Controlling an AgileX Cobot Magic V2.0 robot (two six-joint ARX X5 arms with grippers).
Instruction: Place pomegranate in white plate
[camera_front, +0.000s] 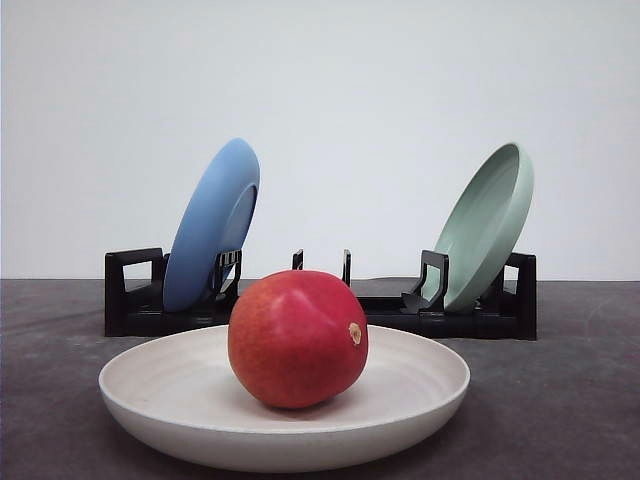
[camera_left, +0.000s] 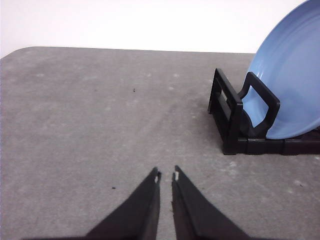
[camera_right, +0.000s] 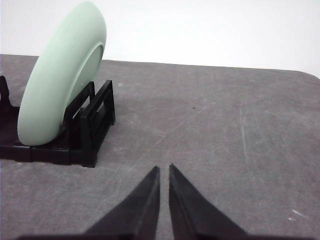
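Note:
The red pomegranate (camera_front: 298, 338), with an orange blush and a tan stem spot, rests inside the wide white plate (camera_front: 160, 395) at the front of the table. In the left wrist view my left gripper (camera_left: 166, 176) hovers over bare grey table, its black fingers nearly touching and holding nothing. In the right wrist view my right gripper (camera_right: 164, 169) is likewise shut and empty over the table.
A black dish rack (camera_front: 135, 300) runs across the back. A blue plate (camera_front: 212, 226) leans in its left end and a pale green plate (camera_front: 487, 226) in its right end. The blue plate (camera_left: 292, 85) and green plate (camera_right: 60, 80) stand near each gripper.

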